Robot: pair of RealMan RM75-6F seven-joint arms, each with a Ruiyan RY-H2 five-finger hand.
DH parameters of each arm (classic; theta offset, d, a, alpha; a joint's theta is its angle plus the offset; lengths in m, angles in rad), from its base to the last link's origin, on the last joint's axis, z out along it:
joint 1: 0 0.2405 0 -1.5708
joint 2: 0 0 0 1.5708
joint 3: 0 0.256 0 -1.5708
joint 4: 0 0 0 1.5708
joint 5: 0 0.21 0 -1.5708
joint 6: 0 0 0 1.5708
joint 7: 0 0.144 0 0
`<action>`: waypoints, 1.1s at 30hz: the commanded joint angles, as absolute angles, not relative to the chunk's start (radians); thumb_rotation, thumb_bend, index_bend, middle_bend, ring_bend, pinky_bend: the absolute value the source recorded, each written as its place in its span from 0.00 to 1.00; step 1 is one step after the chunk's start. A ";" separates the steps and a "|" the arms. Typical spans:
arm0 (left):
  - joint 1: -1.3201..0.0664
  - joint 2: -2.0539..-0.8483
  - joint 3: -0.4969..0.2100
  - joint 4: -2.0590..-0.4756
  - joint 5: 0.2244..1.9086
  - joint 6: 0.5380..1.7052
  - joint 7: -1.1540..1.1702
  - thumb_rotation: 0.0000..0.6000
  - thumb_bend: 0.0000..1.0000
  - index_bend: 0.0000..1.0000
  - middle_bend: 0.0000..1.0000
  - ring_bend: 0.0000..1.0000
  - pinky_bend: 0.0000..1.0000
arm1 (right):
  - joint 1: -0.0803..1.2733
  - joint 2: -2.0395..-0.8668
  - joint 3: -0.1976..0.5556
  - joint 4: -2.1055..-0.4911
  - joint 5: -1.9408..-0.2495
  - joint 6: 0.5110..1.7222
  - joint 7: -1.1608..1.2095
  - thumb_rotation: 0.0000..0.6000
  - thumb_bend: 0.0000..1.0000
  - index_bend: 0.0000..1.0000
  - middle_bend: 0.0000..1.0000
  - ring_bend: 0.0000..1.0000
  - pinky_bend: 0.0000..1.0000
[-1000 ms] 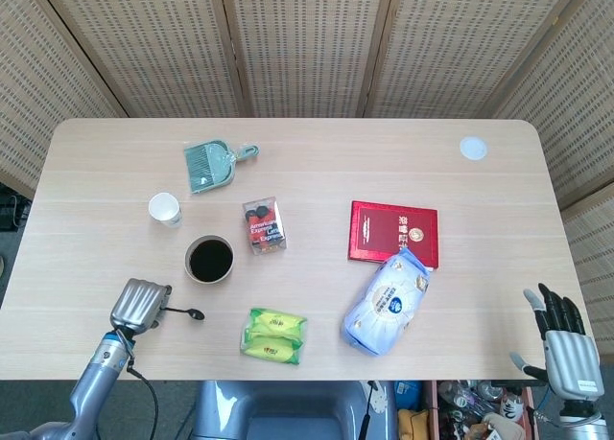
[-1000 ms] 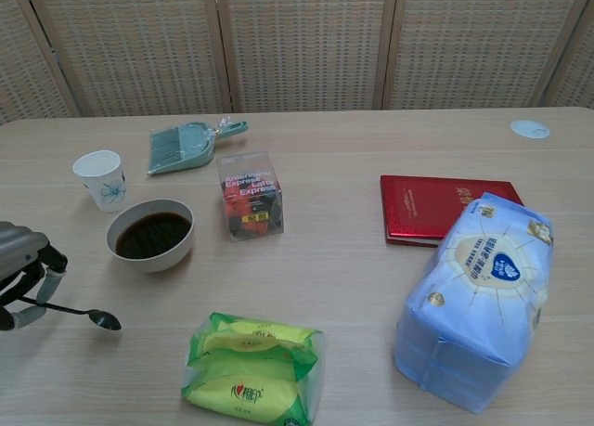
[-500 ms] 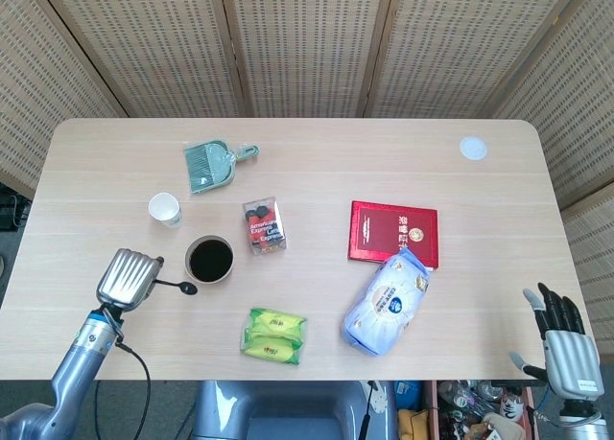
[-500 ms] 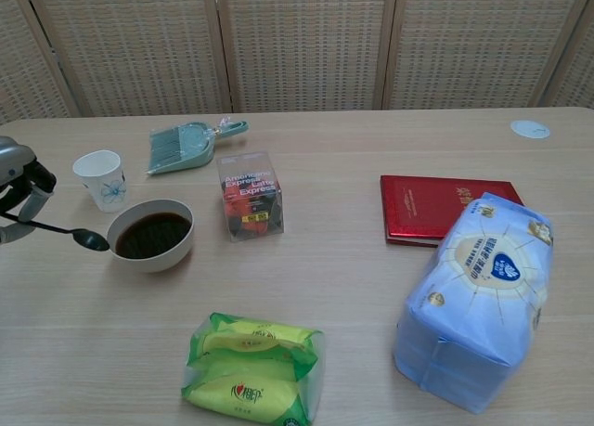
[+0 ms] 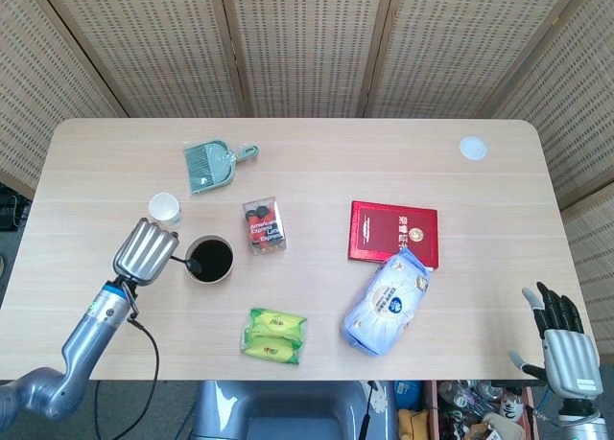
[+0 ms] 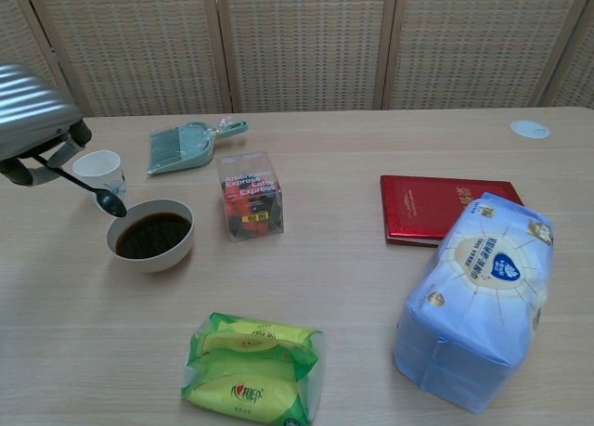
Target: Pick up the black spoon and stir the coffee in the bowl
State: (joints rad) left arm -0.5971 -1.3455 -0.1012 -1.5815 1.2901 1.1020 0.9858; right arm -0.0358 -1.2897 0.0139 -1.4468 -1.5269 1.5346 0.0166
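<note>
My left hand [image 5: 146, 252] [image 6: 35, 120] holds the black spoon [image 6: 89, 189] [image 5: 182, 263] by its handle, raised above the table. The spoon slants down to the right, its dark bowl end hanging just above the left rim of the bowl of coffee [image 5: 209, 260] [image 6: 150, 235]. The spoon tip does not appear to touch the liquid. My right hand [image 5: 562, 338] shows only in the head view, off the table's near right corner, fingers spread and holding nothing.
A white paper cup [image 5: 165, 208] [image 6: 101, 178] stands just behind my left hand. A clear snack box [image 5: 265, 225], a teal dustpan brush [image 5: 211, 164], a red book [image 5: 393, 233], a blue-white packet [image 5: 386, 301] and a green packet [image 5: 274, 335] lie around.
My left hand has lifted the spoon off the table and carried it up and forward, from the near left edge to just over the bowl's left rim. The right hand stayed still.
</note>
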 commanded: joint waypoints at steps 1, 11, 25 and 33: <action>-0.624 -1.365 -0.104 -1.555 1.280 1.080 1.022 1.00 0.40 0.70 0.83 0.72 0.71 | -0.036 -1.289 0.014 -1.448 -1.525 1.535 0.016 1.00 0.24 0.08 0.03 0.00 0.00; -0.657 -1.399 -0.101 -1.517 1.251 1.078 1.059 1.00 0.40 0.70 0.83 0.72 0.71 | -0.038 -1.289 0.014 -1.446 -1.521 1.533 0.017 1.00 0.24 0.08 0.03 0.00 0.00; -0.705 -1.472 -0.067 -1.395 1.311 1.075 1.120 1.00 0.40 0.70 0.83 0.72 0.71 | -0.041 -1.290 0.015 -1.440 -1.514 1.530 0.023 1.00 0.24 0.08 0.03 0.00 0.00; -0.745 -1.554 -0.052 -1.297 1.326 1.038 1.175 1.00 0.40 0.70 0.83 0.72 0.71 | -0.045 -1.292 0.016 -1.435 -1.507 1.530 0.027 1.00 0.24 0.08 0.03 0.00 0.00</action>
State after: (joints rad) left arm -0.7387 -1.5447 -0.0557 -1.3067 1.3224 1.0448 1.1682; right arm -0.0453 -1.2923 0.0156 -1.4345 -1.5069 1.5301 0.0268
